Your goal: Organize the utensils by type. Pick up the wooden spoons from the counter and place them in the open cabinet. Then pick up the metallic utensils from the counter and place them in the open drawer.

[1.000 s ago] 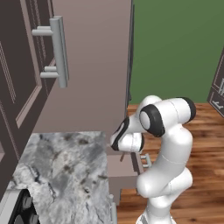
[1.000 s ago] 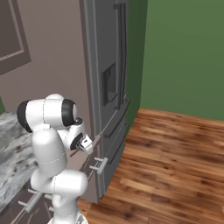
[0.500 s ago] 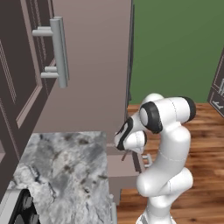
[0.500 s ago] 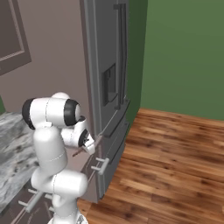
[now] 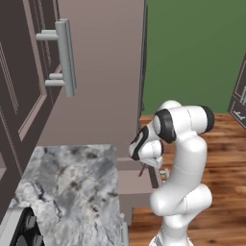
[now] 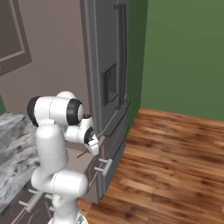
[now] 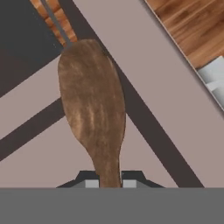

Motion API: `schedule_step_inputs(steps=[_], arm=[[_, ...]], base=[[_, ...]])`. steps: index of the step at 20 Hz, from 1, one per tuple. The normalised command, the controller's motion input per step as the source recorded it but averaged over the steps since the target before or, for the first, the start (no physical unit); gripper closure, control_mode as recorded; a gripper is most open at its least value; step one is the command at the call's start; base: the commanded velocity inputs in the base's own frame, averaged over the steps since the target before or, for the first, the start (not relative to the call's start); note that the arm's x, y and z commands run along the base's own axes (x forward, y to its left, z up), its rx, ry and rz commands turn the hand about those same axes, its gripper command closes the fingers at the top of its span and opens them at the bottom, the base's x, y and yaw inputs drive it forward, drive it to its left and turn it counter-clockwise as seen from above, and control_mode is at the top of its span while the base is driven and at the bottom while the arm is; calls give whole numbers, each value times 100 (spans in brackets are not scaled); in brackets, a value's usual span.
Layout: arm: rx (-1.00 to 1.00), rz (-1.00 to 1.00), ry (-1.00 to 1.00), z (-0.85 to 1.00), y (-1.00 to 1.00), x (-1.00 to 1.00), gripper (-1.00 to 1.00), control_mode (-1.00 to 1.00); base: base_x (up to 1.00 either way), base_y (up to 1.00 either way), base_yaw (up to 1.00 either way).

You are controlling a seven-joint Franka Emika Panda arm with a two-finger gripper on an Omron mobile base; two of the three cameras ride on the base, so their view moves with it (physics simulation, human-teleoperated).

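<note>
the gripper [image 7: 109,183] is clamped on the handle of a wooden spoon [image 7: 92,109], its two tips pressing the narrow neck from both sides. the spoon's long axis runs sideways out from the gripper, across the direction the hand is looking, with the wide bowl at the far end. in the left base view the spoon [image 5: 142,169] shows as a thin dark stick that hangs down under the hand.

just beyond the bowl are the grey-brown floor and walls of the open drawer, so the hand points down at the open drawer, not at an open shelf. the counter [image 5: 72,187] lies beside the hand, on its left in the left base view.

i judge that the open cabinet is not in front of the spoon now, and the arm must turn and lift before the placing. where that cabinet is, i cannot tell.
</note>
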Motion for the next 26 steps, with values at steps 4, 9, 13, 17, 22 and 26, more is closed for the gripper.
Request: schedule_step_inputs(steps=[4,9,13,17,22,26], arm=[[0,0,0,-63,-37,-14,100,-100],[0,0,0,-63,-39,-15,100,-100],[0,0,-3,-63,-39,-16,100,-100],[0,0,-3,-65,-42,-18,100,-100],[0,1,-1,-65,-44,-16,100,-100],[0,0,0,-64,-37,-13,100,-100]], base=[[0,0,0],[0,0,0],[0,0,0],[0,0,0],[0,0,0],[0,0,0]])
